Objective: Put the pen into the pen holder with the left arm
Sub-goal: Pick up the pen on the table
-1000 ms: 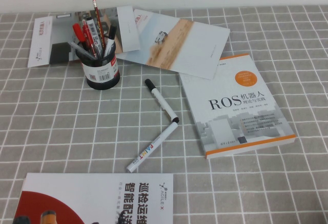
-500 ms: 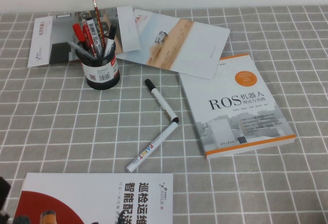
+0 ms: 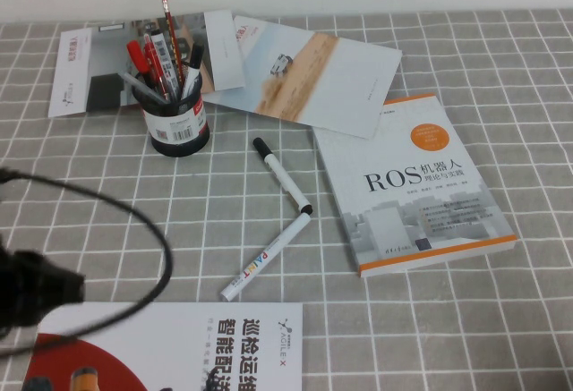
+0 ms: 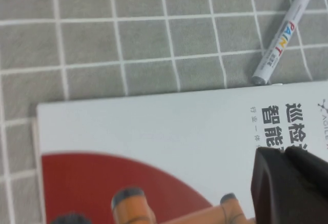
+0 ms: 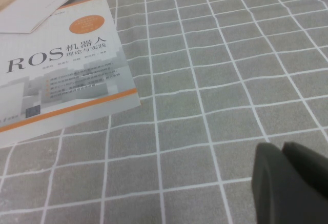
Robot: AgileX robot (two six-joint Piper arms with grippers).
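A: What does the high view give that the wrist cameras miss?

B: The whole layout. The pen [image 3: 266, 256] lies flat on the grey checked worktop [image 3: 501, 319], its black tip almost touching the end of a plain white marker [image 3: 282, 175] beside the ROS book [image 3: 414, 184]. The pen holder [image 3: 179, 121] stands upright well apart from it, toward the far left, crammed with pens and pencils. Neither wrist camera shows that cup.

A: And the left arm?

B: From above only a blurred black bulk and a looping cable of the left arm [image 3: 36, 285] show at the near left edge, over a corner of the red-and-white booklet [image 3: 224, 346]. The left gripper [image 4: 289, 185] itself shows clearly only in the left wrist view: it is above that booklet, its jaws closed together, holding nothing. That view also catches the pen's silvery end just beside the booklet's edge.

A: The right one?

B: The right gripper [image 5: 292, 183] appears only in its own wrist view, over bare worktop near the book's corner. I cannot tell how its jaws stand.

A: Counts?

B: One pen, one plain marker, one holder, one book, one booklet near the robot, and two leaflets [image 3: 309, 73] at the far side behind the holder.
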